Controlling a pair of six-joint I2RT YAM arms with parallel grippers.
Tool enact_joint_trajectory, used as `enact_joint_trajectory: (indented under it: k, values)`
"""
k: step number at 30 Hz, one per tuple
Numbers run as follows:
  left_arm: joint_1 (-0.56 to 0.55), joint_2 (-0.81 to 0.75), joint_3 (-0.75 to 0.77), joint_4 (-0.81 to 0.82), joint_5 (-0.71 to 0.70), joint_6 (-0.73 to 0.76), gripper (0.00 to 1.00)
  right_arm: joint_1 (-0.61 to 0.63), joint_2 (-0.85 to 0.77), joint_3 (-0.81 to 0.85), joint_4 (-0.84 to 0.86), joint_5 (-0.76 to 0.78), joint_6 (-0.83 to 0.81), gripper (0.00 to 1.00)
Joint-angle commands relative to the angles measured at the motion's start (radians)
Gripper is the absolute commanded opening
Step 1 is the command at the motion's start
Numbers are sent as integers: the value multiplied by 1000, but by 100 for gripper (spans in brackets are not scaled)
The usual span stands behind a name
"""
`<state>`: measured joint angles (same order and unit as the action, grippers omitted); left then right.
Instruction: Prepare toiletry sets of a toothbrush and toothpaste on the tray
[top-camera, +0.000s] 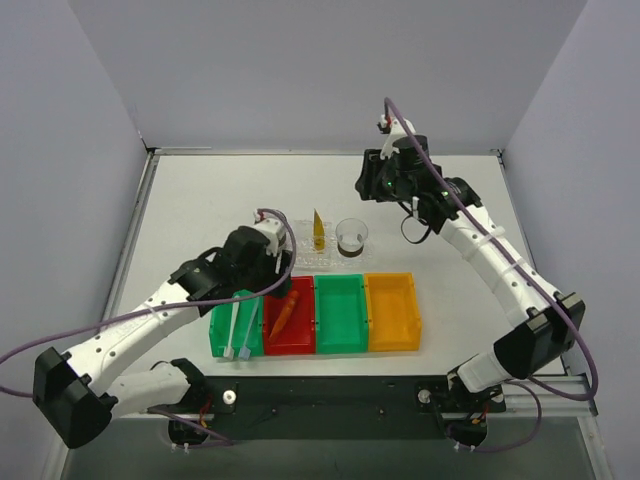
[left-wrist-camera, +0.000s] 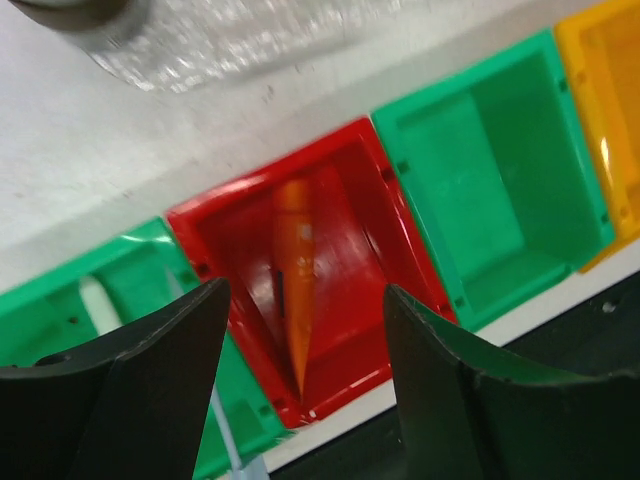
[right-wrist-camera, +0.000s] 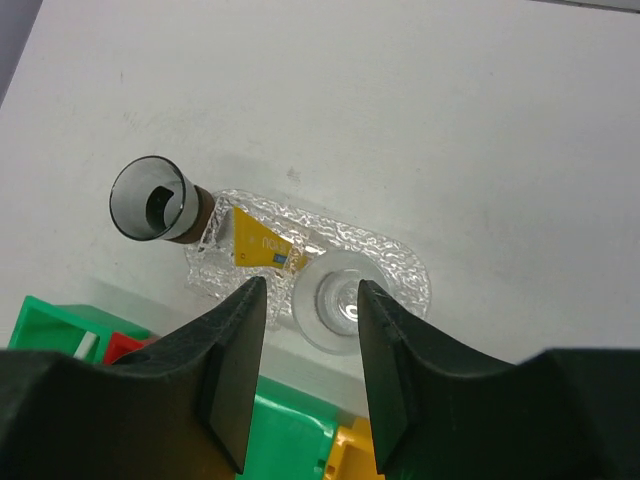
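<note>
now the left gripper (left-wrist-camera: 305, 330), open and empty, hangs over the orange tube (left-wrist-camera: 293, 230) in the red bin (left-wrist-camera: 270, 195); next it probably must descend, pinch, and carry to the tray (right-wrist-camera: 390, 255). right gripper (right-wrist-camera: 310, 300) open, empty.

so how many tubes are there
2: an orange tube in the red bin, and a yellow tube on the tray. The left arm may hide others.

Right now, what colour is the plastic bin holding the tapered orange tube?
The plastic bin is red, clearest in the left wrist view.
</note>
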<state>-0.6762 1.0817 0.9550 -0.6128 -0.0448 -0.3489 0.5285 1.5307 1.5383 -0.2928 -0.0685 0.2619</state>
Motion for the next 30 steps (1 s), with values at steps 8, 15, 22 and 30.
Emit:
enact_joint_trajectory:
  k: [8,15,22,30]
  values:
    - [-223,195,-47,57,-171,-160,65,-131,-202,-165,-6,-140,60,37]
    - [-221,276,-68,79,-179,-113,63,-148,-297,-274,15,-129,68,37]
    - [-221,365,-53,99,-184,-81,58,-154,-314,-287,24,-128,71,37]
    - [-218,466,-33,94,-190,-61,58,-162,-296,-268,34,-140,68,37]
